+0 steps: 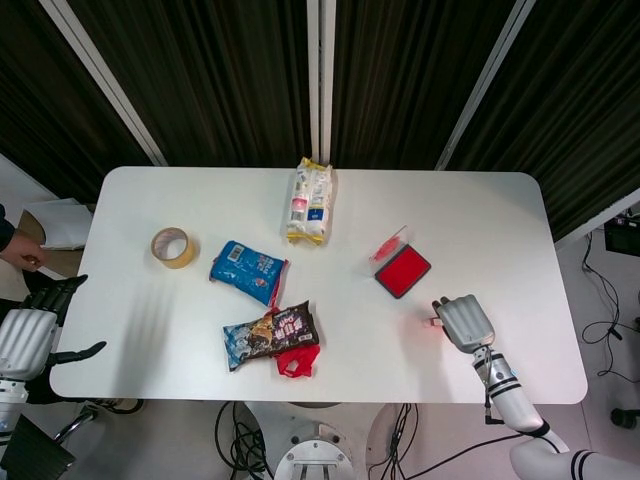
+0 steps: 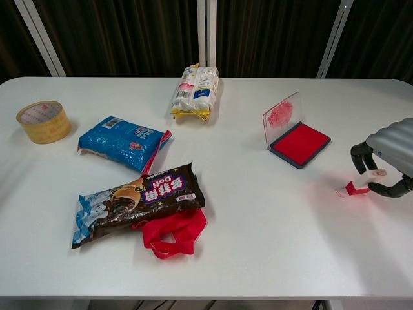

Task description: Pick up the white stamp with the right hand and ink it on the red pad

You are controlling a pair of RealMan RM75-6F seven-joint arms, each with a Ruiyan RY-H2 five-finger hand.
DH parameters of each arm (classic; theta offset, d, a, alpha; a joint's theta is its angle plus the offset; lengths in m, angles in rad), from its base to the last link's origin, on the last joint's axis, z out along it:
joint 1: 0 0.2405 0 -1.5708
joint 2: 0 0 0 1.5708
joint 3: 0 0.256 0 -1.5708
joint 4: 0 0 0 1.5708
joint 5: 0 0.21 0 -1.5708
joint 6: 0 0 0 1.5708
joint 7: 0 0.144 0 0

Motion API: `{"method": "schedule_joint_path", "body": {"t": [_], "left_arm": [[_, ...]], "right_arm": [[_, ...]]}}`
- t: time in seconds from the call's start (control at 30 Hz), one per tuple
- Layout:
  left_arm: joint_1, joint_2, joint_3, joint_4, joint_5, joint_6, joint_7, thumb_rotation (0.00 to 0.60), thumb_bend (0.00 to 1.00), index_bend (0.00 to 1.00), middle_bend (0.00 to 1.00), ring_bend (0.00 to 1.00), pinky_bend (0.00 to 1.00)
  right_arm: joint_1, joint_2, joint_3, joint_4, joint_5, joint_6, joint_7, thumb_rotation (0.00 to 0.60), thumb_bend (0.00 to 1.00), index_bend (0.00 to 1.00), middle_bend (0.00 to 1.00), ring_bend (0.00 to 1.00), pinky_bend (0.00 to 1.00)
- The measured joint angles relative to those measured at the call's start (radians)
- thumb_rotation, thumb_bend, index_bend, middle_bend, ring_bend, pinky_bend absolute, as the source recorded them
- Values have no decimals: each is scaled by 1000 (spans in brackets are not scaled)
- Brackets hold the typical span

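Head view: high above, looking almost straight down on the whole rounded white table (image 1: 480,215) against dark slatted panels, floor and cables visible beyond its near edge. Chest view: lower and closer, facing obliquely across the same tabletop toward the panels, its near corners cropped. Shared: the yellowish tape roll (image 1: 172,247) (image 2: 44,121), the open red ink pad (image 1: 403,270) (image 2: 299,143) and the grey right hand (image 1: 465,322) (image 2: 392,155)

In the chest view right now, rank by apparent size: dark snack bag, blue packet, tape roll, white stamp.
1. dark snack bag, largest, though nearest the camera.
2. blue packet.
3. tape roll.
4. white stamp, smallest; partly hidden by the right hand.
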Motion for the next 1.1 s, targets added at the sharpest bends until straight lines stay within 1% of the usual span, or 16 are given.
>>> {"method": "schedule_joint_path", "body": {"t": [0.13,0.23,0.37,0.47,0.6,0.7,0.8,0.9,1.1], "left_arm": [[1,1,0,1,0,1,-1,421,0,110,153,154,262],[0,4,0,-1,1,1,0,424,0,110,153,154,262],[-1,8,-1,-7,2,2,3,425,0,110,153,154,262],[-1,9,-2,-10,1,3,5,425,0,110,153,154,263],[1,8,-2,-10,-2,3,5,425,0,110,153,154,262],[0,8,-3,-10,-5,-1,5,424,0,110,153,154,263],[-4,10,-4,-11,-7,-7,5,423,0,110,153,154,262],[-8,15,-6,-14,-6,-10,7,422,0,110,153,154,262],[-11,22,-8,-18,-11,-16,9,424,0,110,153,154,262]], "right_arm": [[1,11,6,-14,-3,10,5,600,302,631,570,778,978],[7,29,21,-43,-6,19,14,600,313,638,576,778,978],[37,64,60,-100,3,8,18,600,317,643,578,778,978],[78,86,95,-137,34,-42,6,600,318,645,579,780,978],[158,101,146,-160,136,-160,-41,600,320,652,584,784,978],[227,99,172,-156,236,-248,-100,600,320,654,586,784,978],[298,80,187,-130,334,-311,-165,600,320,654,586,784,978],[359,43,193,-77,409,-346,-207,600,321,654,587,784,978],[430,-23,185,26,504,-379,-242,600,321,655,587,784,978]]}}
